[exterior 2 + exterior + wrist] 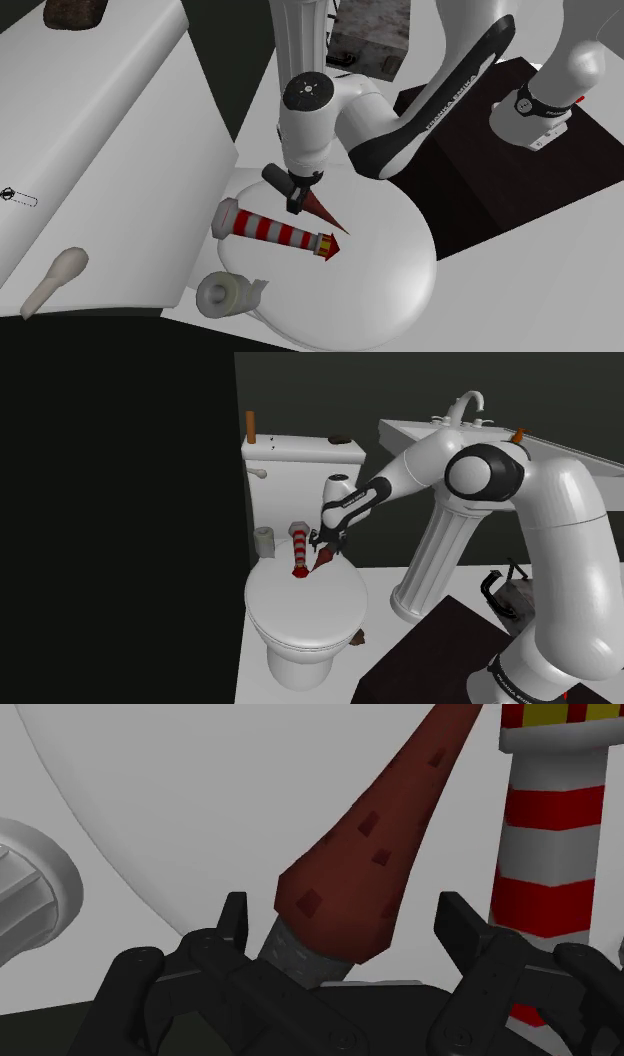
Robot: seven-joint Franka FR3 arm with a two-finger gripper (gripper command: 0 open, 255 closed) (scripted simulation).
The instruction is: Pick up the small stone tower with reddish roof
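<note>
The small tower (345, 884) has a grey stone body and a long dark-red cone roof. It lies tilted over the white toilet lid (300, 612), beside a red-and-white striped lighthouse (275, 228) lying on the same lid. My black gripper (350, 919) reaches down around the tower's stone base, with the fingers (465, 924) standing apart. One finger is close against the body; the other is clear of the roof. The gripper (297, 200) sits just above the tower (322, 212), whose roof points away from the tank. The gripper (320, 545) and the tower (318, 561) hang over the lid's rear.
A toilet paper roll (222, 292) stands beside the lid near the tank (300, 457). A brown cylinder (251, 425) and a dark lump (338, 439) rest on the tank. A pedestal sink (440, 552) stands on the shoulder view's right; a black area takes its left.
</note>
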